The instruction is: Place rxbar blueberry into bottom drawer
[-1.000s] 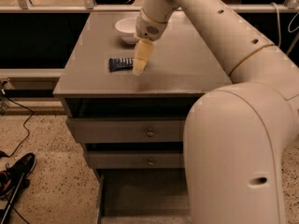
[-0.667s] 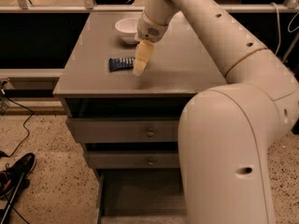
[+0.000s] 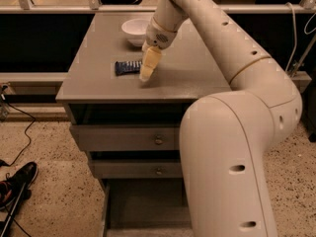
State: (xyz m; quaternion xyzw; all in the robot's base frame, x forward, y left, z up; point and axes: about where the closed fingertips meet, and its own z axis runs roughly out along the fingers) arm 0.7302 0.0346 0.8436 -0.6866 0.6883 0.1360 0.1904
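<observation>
The rxbar blueberry [image 3: 127,67], a dark navy flat bar, lies on the grey cabinet top [image 3: 94,83], left of centre. My gripper [image 3: 146,74] points down at the top, its tip right at the bar's right end. The bottom drawer [image 3: 143,206] stands pulled open below the two upper drawers, with a plain floor showing; my arm's large body hides its right part.
A white bowl [image 3: 135,29] sits at the back of the cabinet top, just behind my wrist. Two shut upper drawers with round knobs [image 3: 158,141] face me. A black shoe [image 3: 15,181] and cables lie on the speckled floor at the left.
The gripper has stayed beside the bar's right end. The arm's big lower body has shifted slightly left in the view.
</observation>
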